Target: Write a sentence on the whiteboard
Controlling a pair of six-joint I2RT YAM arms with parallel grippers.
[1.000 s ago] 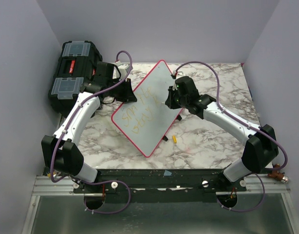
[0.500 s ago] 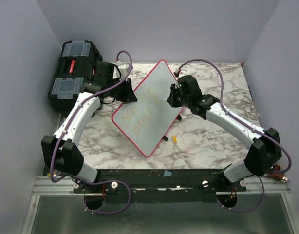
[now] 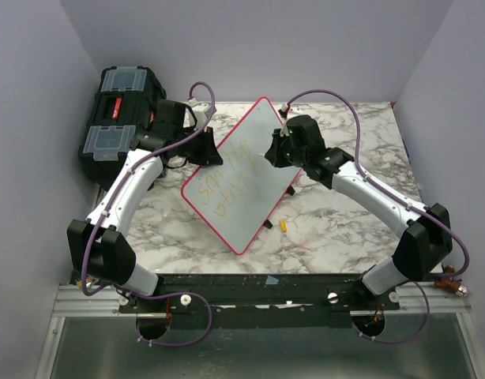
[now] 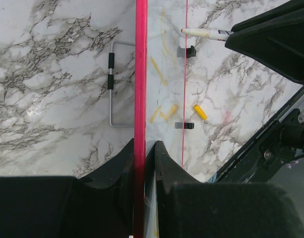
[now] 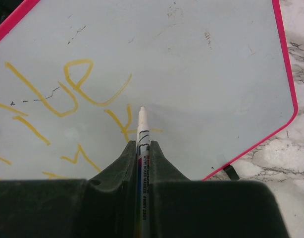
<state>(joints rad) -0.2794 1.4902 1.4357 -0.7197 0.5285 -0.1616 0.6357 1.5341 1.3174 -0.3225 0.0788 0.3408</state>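
Observation:
The whiteboard (image 3: 241,174), white with a pink-red frame, stands tilted on the marble table. Yellow letters of the sentence (image 3: 223,186) run in two lines across it; they also show in the right wrist view (image 5: 77,89). My left gripper (image 3: 204,150) is shut on the board's pink frame edge (image 4: 140,74). My right gripper (image 3: 272,155) is shut on a white marker (image 5: 142,130), whose tip points at the board surface beside a yellow stroke. The marker tip shows in the left wrist view (image 4: 204,33) too.
A black toolbox (image 3: 120,118) stands at the back left behind the left arm. A small yellow marker cap (image 3: 283,225) lies on the marble table (image 3: 337,229) by the board's lower edge. A wire stand (image 4: 112,84) lies behind the board.
My right gripper has moved with the marker up and slightly left along the board, toward its far edge. The left gripper and the board have not moved.

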